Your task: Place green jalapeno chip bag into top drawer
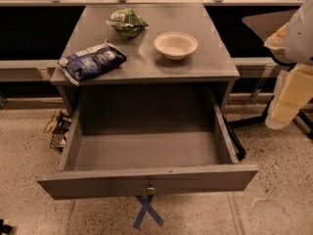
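Observation:
The green jalapeno chip bag (127,22) lies crumpled at the back of the grey cabinet top (195,65), left of centre. The top drawer (98,180) is pulled wide out below it, its inside bare, with a small metal knob (150,187) at the centre of its front panel. My gripper (289,99) hangs at the right edge of the view, right of the cabinet and about level with the drawer's back. It is well apart from the bag and holds nothing that I can see.
A larger dark blue-and-white chip bag (92,61) lies at the top's front left corner. A cream bowl (175,44) stands right of centre. A wire basket with packets (58,129) sits on the floor at the left. Blue tape cross (146,212) marks the floor.

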`<action>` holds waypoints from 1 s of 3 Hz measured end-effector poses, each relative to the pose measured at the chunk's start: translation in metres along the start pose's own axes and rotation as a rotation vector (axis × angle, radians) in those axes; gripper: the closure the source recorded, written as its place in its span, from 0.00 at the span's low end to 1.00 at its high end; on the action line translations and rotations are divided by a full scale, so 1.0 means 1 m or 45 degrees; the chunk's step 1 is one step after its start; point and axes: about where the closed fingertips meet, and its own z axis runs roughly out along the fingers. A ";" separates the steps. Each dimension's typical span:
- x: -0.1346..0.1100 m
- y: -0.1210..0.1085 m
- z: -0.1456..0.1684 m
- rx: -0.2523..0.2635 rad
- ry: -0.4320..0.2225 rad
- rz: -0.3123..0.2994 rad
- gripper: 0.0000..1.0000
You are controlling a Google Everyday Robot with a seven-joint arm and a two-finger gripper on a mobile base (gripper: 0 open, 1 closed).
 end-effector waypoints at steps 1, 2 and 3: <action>0.000 0.000 0.000 0.000 0.000 0.000 0.00; -0.009 -0.021 0.006 0.022 -0.111 0.056 0.00; -0.027 -0.076 0.017 0.101 -0.293 0.130 0.00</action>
